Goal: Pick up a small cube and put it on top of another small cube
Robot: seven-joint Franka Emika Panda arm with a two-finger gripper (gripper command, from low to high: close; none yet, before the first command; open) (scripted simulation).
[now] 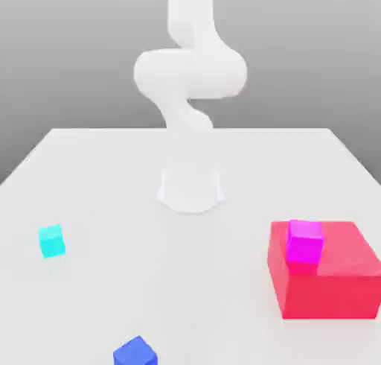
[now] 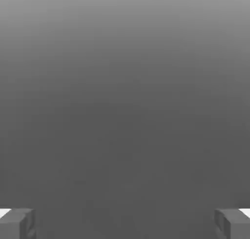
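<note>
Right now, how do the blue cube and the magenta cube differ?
Colour: the blue cube is deep blue, the magenta cube bright pink.
Support: the blue cube rests on the white table; the magenta cube sits on top of the large red block, so it stands higher.
Place: the blue cube lies at the exterior view's lower edge, the magenta cube toward its right.
Both look about equally small.

Evenly and softly lit from above — no glare, barely any shadow on the white table (image 1: pixel 89 177). Smooth grey gradient behind, darker low down in the hand view. Soft-edged, slightly blurred render — no edge distortion.
</note>
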